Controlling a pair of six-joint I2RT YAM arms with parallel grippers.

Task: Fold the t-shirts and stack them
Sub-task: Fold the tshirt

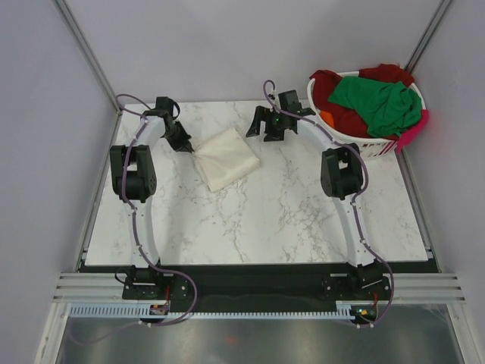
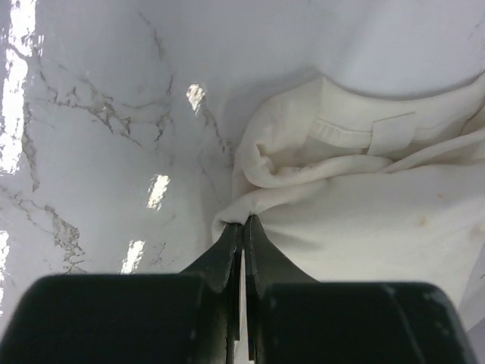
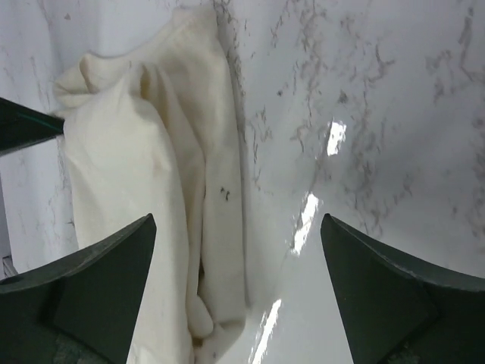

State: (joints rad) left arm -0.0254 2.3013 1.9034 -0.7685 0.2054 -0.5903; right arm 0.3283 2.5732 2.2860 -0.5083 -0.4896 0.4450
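Shirt, cream (image 1: pixel 227 158), lies folded on the marble table (image 1: pixel 265 220), toward 11 o'clock from the table's middle. Left gripper (image 2: pixel 242 224) is clamped fully closed on a bunched edge at the shirt's 10 o'clock corner. Right gripper (image 3: pixel 238 224) is spread wide over the shirt's 2 o'clock edge, holding nothing. Neck label (image 2: pixel 392 133) is visible, its print not legible. Basket (image 1: pixel 379 144) at the table's 2 o'clock holds a green shirt (image 1: pixel 379 102), a dark red shirt (image 1: pixel 326 83) and a pink shirt (image 1: pixel 413 136).
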